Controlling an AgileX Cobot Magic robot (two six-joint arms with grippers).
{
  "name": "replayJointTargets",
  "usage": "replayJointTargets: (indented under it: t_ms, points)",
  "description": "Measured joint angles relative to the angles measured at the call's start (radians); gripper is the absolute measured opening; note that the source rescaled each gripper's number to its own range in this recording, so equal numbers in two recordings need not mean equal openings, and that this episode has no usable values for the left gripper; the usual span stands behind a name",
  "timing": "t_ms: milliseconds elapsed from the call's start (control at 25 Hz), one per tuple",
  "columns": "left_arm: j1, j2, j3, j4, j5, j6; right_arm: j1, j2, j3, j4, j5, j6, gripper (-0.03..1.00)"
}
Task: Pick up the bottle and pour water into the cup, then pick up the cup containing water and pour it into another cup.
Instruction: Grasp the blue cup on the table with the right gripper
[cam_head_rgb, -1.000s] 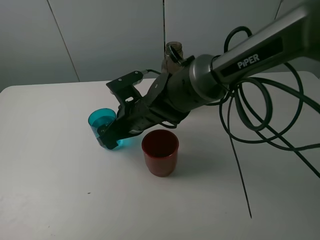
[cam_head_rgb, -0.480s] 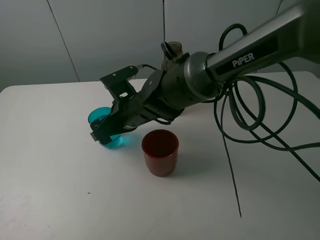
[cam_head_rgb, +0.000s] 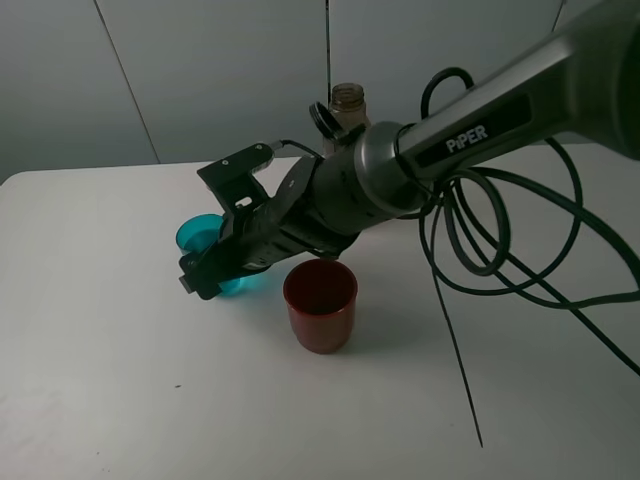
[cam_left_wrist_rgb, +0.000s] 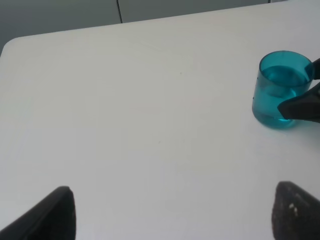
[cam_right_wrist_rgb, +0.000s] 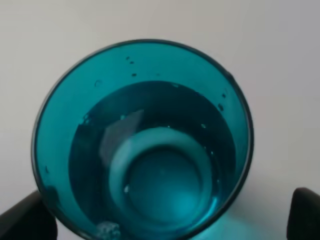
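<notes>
Teal cup holding water, right tool spread around it, seemingly unclamped, left tool apart

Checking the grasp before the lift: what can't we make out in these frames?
- bottle: exterior high, only the neck shows; the right arm hides its body and any water level.
- right gripper: the right wrist view's edge cuts off its fingertips, so contact with the teal cup is unclear.
- red cup: exterior high, interior too dark to judge contents.
</notes>
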Motion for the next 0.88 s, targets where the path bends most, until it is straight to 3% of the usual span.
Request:
replayJointTargets:
  t_ms: [880]
  points:
    - [0.000,0.000,0.000,0.000,0.000,0.000,0.007,0.084,-0.101,0.000,0.006,0.120,1.00]
